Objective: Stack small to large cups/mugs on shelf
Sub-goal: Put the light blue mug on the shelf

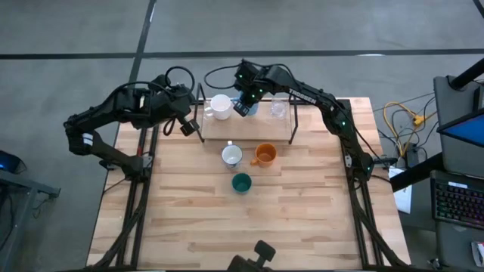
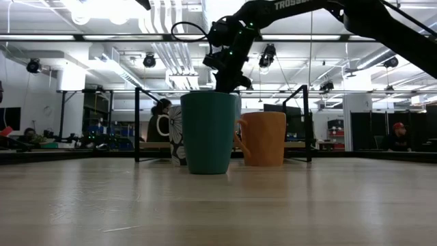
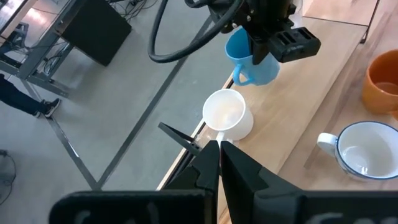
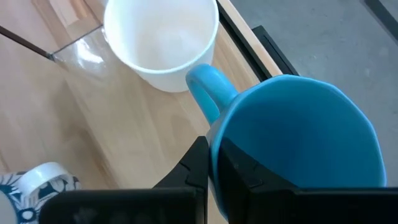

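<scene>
The shelf (image 1: 249, 134) stands at the table's far middle. On it are a white cup (image 1: 220, 106) and a clear glass (image 1: 277, 110). My right gripper (image 1: 243, 107) is shut on a light blue mug (image 3: 254, 57), just right of the white cup (image 4: 160, 37). On the table in front of the shelf stand a whitish mug with a handle (image 1: 231, 156), an orange mug (image 1: 265, 155) and a teal-green mug (image 1: 240, 182). My left gripper (image 1: 187, 128) hovers shut and empty off the shelf's left end. My right gripper pinches the light blue mug's wall at the rim (image 4: 217, 134), right beside the handle (image 4: 208, 87). One finger (image 4: 245, 174) is inside the mug and the other (image 4: 191, 168) outside. The fingers slant down from above. The mug stays upright; I cannot tell whether its base touches the plank.
The shelf's black wire uprights (image 2: 300, 123) rise at its ends, the left one close to my left gripper. In the low view the teal-green mug (image 2: 208, 133) and orange mug (image 2: 263, 139) hide the shelf's middle. People show in the room behind. The table's near half is bare wood (image 1: 249, 227).
</scene>
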Action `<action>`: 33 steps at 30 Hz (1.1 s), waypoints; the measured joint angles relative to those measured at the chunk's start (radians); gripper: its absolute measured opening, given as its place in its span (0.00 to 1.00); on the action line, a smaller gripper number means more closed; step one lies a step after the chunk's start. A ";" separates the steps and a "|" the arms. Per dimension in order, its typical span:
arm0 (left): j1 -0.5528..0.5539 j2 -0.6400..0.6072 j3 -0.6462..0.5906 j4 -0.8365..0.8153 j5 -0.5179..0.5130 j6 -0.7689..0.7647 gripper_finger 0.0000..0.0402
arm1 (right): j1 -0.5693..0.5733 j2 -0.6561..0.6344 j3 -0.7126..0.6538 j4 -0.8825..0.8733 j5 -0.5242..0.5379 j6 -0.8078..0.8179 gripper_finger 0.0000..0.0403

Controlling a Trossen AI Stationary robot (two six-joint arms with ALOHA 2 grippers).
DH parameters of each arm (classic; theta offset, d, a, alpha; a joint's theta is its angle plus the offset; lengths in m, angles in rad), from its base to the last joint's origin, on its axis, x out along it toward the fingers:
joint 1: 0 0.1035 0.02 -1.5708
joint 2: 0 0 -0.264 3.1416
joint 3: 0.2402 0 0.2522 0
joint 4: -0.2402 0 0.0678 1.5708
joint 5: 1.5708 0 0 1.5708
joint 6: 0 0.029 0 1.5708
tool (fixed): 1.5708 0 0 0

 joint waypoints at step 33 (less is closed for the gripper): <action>0.000 0.000 0.000 -0.009 0.000 0.000 0.00 | -0.009 0.000 -0.069 0.049 -0.001 0.006 0.14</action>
